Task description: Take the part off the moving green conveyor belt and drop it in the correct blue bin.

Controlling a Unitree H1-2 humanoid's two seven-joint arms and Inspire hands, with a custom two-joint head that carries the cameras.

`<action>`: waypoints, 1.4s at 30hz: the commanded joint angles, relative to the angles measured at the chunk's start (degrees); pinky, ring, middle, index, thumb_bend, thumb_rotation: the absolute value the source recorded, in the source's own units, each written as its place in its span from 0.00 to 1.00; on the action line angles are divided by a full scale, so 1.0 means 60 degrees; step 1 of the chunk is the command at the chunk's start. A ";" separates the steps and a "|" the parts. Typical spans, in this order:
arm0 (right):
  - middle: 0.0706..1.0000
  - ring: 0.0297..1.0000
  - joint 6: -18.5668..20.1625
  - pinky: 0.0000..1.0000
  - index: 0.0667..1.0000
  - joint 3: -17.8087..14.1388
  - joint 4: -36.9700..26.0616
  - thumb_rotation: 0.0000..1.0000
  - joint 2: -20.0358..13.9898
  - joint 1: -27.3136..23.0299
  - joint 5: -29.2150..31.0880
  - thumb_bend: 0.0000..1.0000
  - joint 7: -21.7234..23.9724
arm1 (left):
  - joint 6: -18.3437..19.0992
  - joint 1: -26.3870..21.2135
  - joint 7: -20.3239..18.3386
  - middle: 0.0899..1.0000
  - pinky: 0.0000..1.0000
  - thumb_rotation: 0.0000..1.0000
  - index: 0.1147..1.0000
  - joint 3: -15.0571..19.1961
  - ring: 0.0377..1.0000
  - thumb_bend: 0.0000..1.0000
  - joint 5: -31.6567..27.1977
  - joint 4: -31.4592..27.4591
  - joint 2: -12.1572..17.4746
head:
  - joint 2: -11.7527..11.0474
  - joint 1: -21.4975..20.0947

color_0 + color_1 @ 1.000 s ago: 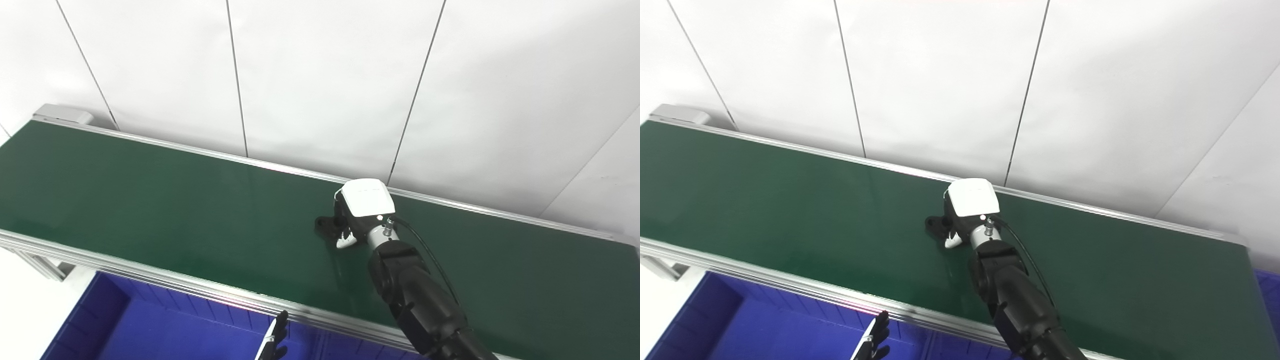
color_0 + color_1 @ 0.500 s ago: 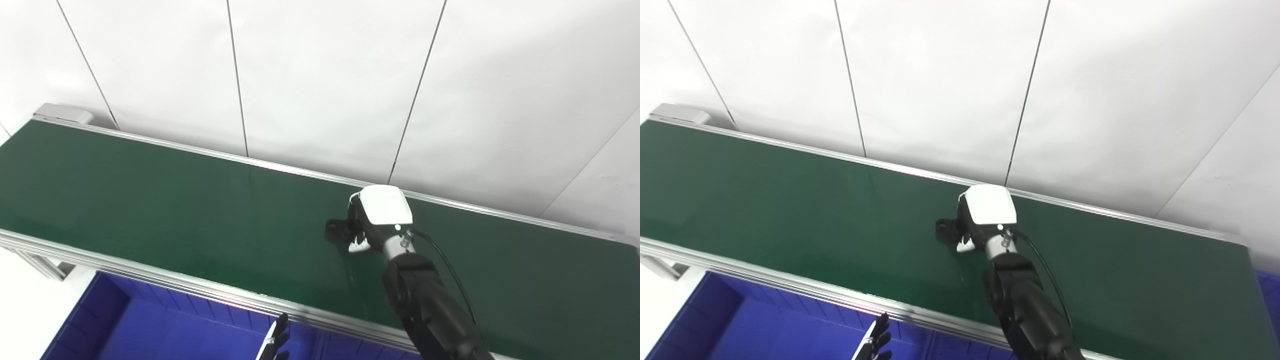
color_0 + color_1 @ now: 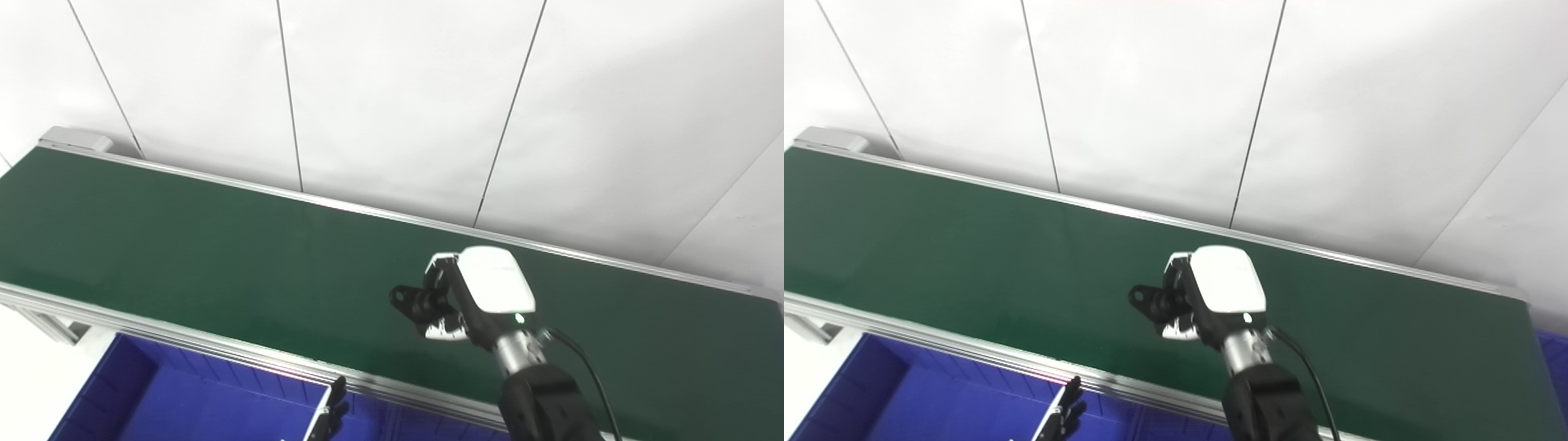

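Black and small, the part [image 3: 411, 300] sits pinched in the right hand [image 3: 471, 294] in the left eye view, its ringed end poking out to the left past the fingers [image 3: 442, 329], which are curled round its other end. It seems to hang clear of the green belt [image 3: 184, 257], though the height is hard to judge from above; carrying it free would keep the moving belt from dragging it. The hand's white back faces up and toward the camera, the wrist bent so the fingers point left and down, and the dark forearm rises from the bottom edge at the right with a cable looping off the wrist. Below the belt's near rail lies a blue bin [image 3: 153, 398], placed where a carried part can be let go over it; which bin is the correct one I cannot tell. The left hand [image 3: 327, 413] only peeps in at the bottom edge over the bin, too little of it showing to say whether it is spread or closed. In the right eye view the same hold reads a little more plainly: the part [image 3: 1150, 300] juts left from the closed right hand [image 3: 1213, 294], over the middle of the belt [image 3: 937, 245], well apart from the bin [image 3: 906, 398] at lower left, where the left hand [image 3: 1061, 413] waits.
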 commanded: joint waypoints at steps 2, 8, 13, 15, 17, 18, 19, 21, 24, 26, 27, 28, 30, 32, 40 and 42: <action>0.43 0.20 -0.0161 0.16 0.45 -0.0215 -0.0941 0.00 -0.0013 0.0423 -0.0401 0.53 0.0181 | 0.0192 -0.0035 -0.0308 1.00 1.00 1.00 1.00 -0.0311 1.00 0.78 -0.0185 -0.0515 -0.0212 | 0.0123 -0.0269; 0.43 0.20 -0.0569 0.15 0.45 -0.0169 -0.2416 0.00 -0.0160 0.1912 -0.1043 0.53 0.0764 | 0.0642 -0.0022 -0.0481 1.00 1.00 1.00 1.00 0.0006 1.00 0.82 -0.0564 -0.0989 -0.0027 | 0.0527 -0.0968; 0.43 0.22 -0.1073 0.18 0.45 0.0075 -0.3925 0.00 -0.0082 0.3328 -0.1804 0.53 0.1832 | 0.1011 0.0053 -0.0702 1.00 1.00 1.00 1.00 0.0215 1.00 0.81 -0.1259 -0.1436 0.0118 | 0.0976 -0.1684; 0.43 0.20 -0.1239 0.16 0.45 0.0073 -0.4427 0.00 0.0082 0.4010 -0.2053 0.53 0.2195 | 0.1144 0.0068 -0.0767 1.00 1.00 1.00 1.00 0.0285 1.00 0.83 -0.1525 -0.1613 0.0180 | 0.1129 -0.1921; 0.43 0.19 -0.1456 0.15 0.45 0.0048 -0.4786 0.00 0.0230 0.4676 -0.2344 0.53 0.2352 | 0.1255 0.0069 -0.0823 1.00 1.00 1.00 1.00 0.0347 1.00 0.80 -0.1695 -0.1781 0.0264 | 0.1166 -0.2158; 0.43 0.17 -0.1590 0.14 0.45 0.0032 -0.4905 0.00 0.0304 0.4961 -0.2503 0.53 0.2352 | 0.1321 0.0070 -0.0845 1.00 1.00 1.00 1.00 0.0378 1.00 0.80 -0.1739 -0.1858 0.0306 | 0.1169 -0.2194; 0.43 0.17 -0.1737 0.14 0.45 0.0008 -0.5002 0.00 0.0360 0.5278 -0.2625 0.53 0.2297 | 0.1336 0.0066 -0.0848 1.00 1.00 1.00 1.00 0.0413 1.00 0.80 -0.1706 -0.1922 0.0345 | 0.1198 -0.2345; 0.43 0.15 -0.1974 0.12 0.45 -0.0059 -0.5180 0.00 0.0458 0.5890 -0.2756 0.53 0.2256 | 0.1361 0.0022 -0.0870 1.00 1.00 1.00 1.00 0.0497 1.00 0.79 -0.1687 -0.2054 0.0418 | 0.1373 -0.2655; 0.43 0.17 -0.2277 0.14 0.45 -0.0248 -0.5134 0.00 0.0510 0.6542 -0.2743 0.53 0.1994 | 0.1711 -0.0033 -0.0937 1.00 1.00 1.00 1.00 0.0604 1.00 0.79 -0.1646 -0.2309 0.0489 | 0.1573 -0.2822; 0.43 0.18 -0.2375 0.14 0.45 -0.0382 -0.4969 0.00 0.0539 0.6794 -0.2741 0.53 0.1869 | 0.1848 -0.0051 -0.0994 1.00 1.00 1.00 1.00 0.0628 1.00 0.79 -0.1625 -0.2441 0.0560 | 0.1771 -0.2828; 0.43 0.18 -0.2417 0.14 0.45 -0.0452 -0.4879 0.00 0.0559 0.6890 -0.2738 0.53 0.1819 | 0.1872 -0.0060 -0.1022 1.00 1.00 1.00 1.00 0.0634 1.00 0.78 -0.1625 -0.2488 0.0595 | 0.1771 -0.2828; 0.43 0.17 -0.2442 0.14 0.45 -0.0546 -0.4636 0.00 0.0542 0.6955 -0.2733 0.53 0.1691 | 0.1907 -0.0052 -0.1026 1.00 1.00 1.00 1.00 0.0643 1.00 0.77 -0.1610 -0.2531 0.0605 | 0.1822 -0.2810; 0.43 0.17 -0.2525 0.13 0.45 -0.0694 -0.4289 0.00 0.0524 0.7016 -0.2700 0.53 0.1462 | 0.1939 -0.0024 -0.1037 1.00 1.00 1.00 1.00 0.0662 1.00 0.78 -0.1563 -0.2579 0.0599 | 0.1858 -0.2779; 0.43 0.17 -0.2567 0.13 0.45 -0.0853 -0.3873 0.00 0.0463 0.6992 -0.2575 0.53 0.1184 | 0.1887 0.0001 -0.1040 1.00 1.00 1.00 1.00 0.0670 1.00 0.78 -0.1485 -0.2587 0.0570 | 0.1903 -0.2770; 0.43 0.18 -0.2288 0.14 0.45 -0.1409 -0.2615 0.00 0.0429 0.6481 -0.2028 0.53 0.1362 | 0.1900 0.0085 -0.1031 1.00 1.00 1.00 1.00 0.0605 1.00 0.77 -0.1464 -0.2625 0.0473 | 0.1978 -0.2666; 0.43 0.18 -0.2262 0.14 0.45 -0.1511 -0.2406 0.00 0.0464 0.6402 -0.1890 0.53 0.1214 | 0.2004 0.0108 -0.1038 1.00 1.00 1.00 1.00 0.0604 1.00 0.78 -0.1475 -0.2686 0.0466 | 0.2021 -0.2680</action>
